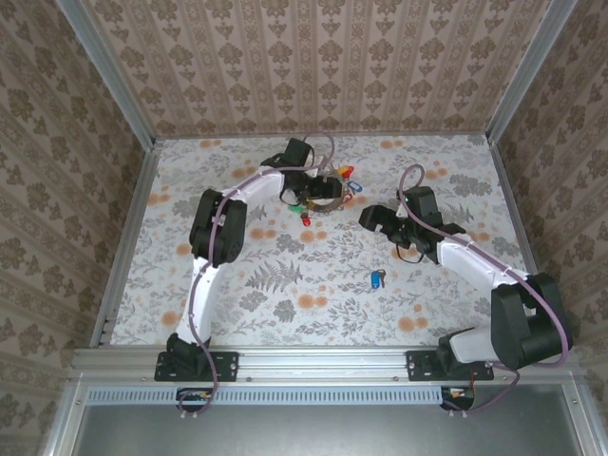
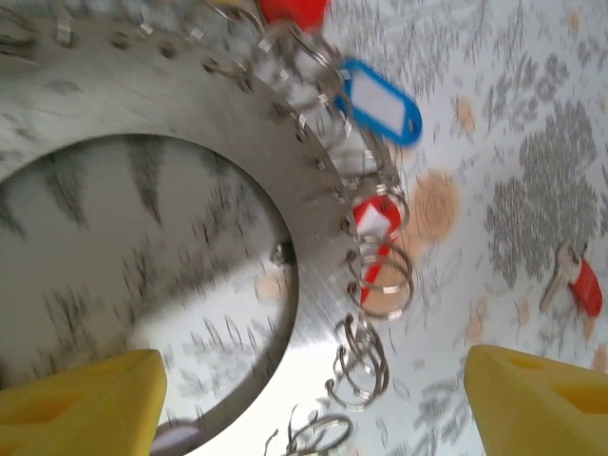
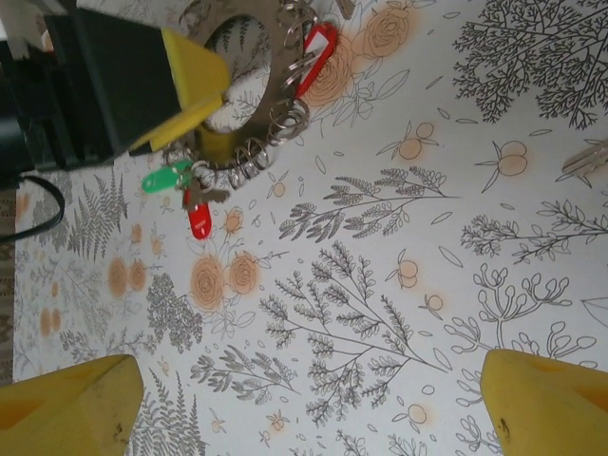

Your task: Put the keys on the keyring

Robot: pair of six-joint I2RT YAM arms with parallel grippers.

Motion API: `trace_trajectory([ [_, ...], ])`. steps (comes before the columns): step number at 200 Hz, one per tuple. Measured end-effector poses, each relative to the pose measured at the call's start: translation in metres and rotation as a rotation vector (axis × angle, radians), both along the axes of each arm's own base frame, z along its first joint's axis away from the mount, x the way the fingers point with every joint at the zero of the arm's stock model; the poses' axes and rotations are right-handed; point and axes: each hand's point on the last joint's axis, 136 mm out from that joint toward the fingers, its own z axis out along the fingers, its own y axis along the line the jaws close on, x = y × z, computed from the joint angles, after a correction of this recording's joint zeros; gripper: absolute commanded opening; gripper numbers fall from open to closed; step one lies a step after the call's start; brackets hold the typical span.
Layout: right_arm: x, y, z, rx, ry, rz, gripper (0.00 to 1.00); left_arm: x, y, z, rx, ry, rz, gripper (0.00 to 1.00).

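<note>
The keyring (image 2: 190, 104), a flat grey metal band punched with holes and hung with small wire split rings and red, green, yellow and blue plastic tags, lies flat on the flower-patterned table (image 1: 237, 285). It sits at the far middle of the table. A blue tag (image 2: 380, 103) hangs off its outer edge, and a green tag (image 3: 166, 178) lies at its near edge.

The red-tagged key (image 1: 305, 219), a small metal key with an oblong red plastic tag, lies on the table to the right of the keyring, away from the green tag. In the left wrist view it is apart from the band. The blue-tagged key (image 1: 377, 279), a small metal key with an oblong blue plastic tag, lies well apart from the keyring, nearer the arm bases and to the right.

The left gripper (image 1: 321, 186) hangs directly over the keyring with its jaws spread wide. Its yellow fingers (image 2: 76, 404) straddle part of the band and grip nothing. Contact with the band cannot be told.

The right gripper (image 1: 369, 218) is to the right of the keyring, between it and the blue-tagged key. Its yellow fingertips (image 3: 546, 404) stand wide apart over bare table, holding nothing.
</note>
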Motion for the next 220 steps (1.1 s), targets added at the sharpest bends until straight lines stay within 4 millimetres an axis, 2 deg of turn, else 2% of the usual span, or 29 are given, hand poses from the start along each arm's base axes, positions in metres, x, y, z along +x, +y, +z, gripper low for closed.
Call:
trace_trajectory([
  [34,-0.007,0.007,-0.002,-0.012,0.014,0.014,0.85,-0.040,0.015,-0.003,0.028,0.037,-0.013,0.80],
  [55,-0.011,0.012,-0.004,-0.017,0.025,0.024,0.80,-0.064,0.031,-0.007,0.043,0.056,-0.012,0.74],
  [66,-0.013,0.015,-0.004,-0.017,0.028,0.032,0.79,-0.075,0.037,-0.008,0.045,0.064,-0.013,0.71],
  [110,-0.022,0.028,-0.016,-0.029,0.071,0.066,0.78,-0.119,0.056,-0.011,0.039,0.085,-0.036,0.70],
  [167,-0.031,0.041,-0.021,-0.045,0.084,0.094,0.78,-0.179,0.070,-0.012,0.054,0.111,-0.092,0.71],
  [190,-0.036,0.043,-0.025,-0.050,0.097,0.089,0.75,-0.194,0.077,-0.009,0.065,0.103,-0.099,0.73],
  [205,-0.037,0.045,-0.026,-0.056,0.096,0.088,0.73,-0.194,0.080,0.000,0.065,0.070,-0.089,0.73],
  [220,-0.038,0.046,-0.027,-0.059,0.097,0.080,0.71,-0.187,0.082,0.018,0.053,0.011,-0.070,0.74],
])
